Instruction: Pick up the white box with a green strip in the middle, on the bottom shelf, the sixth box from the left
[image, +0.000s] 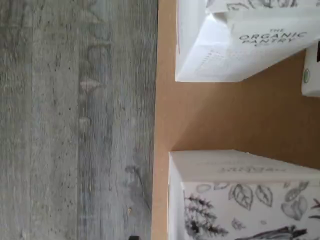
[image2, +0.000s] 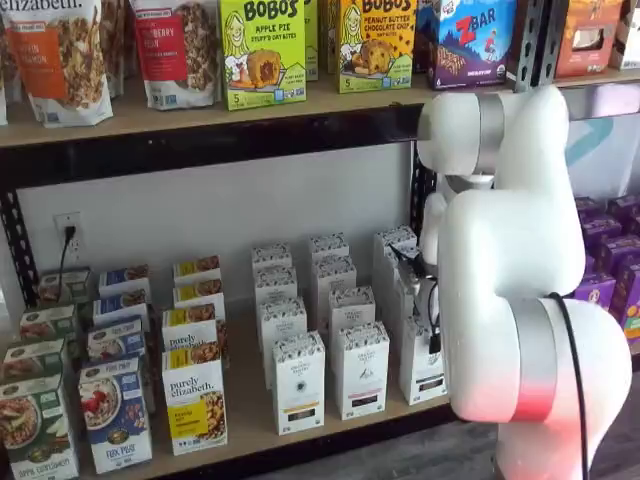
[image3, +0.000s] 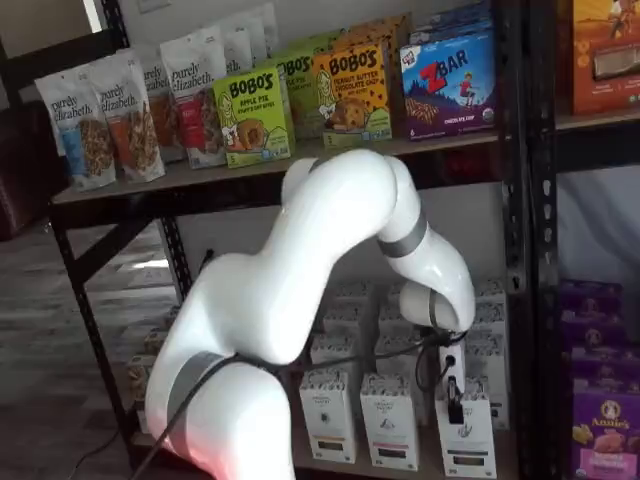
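Two white boxes (image: 240, 40), perhaps three

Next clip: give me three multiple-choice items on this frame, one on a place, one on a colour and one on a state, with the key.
1. The gripper is at:
A. the bags on the upper shelf
B. the white boxes at the right end of the bottom shelf
C. the floor

2. The Bobo's Apple Pie box is:
A. purple
B. white
C. lime green

3. The wall outlet behind the bottom shelf is:
A. in use, with a black cord plugged in
B. empty
C. hidden by a box

Key:
1 B, its black fingers reach down before a front white box in a shelf view.
2 C, its front is bright yellow-green.
3 A, a dark plug sits in it and the cord runs down.
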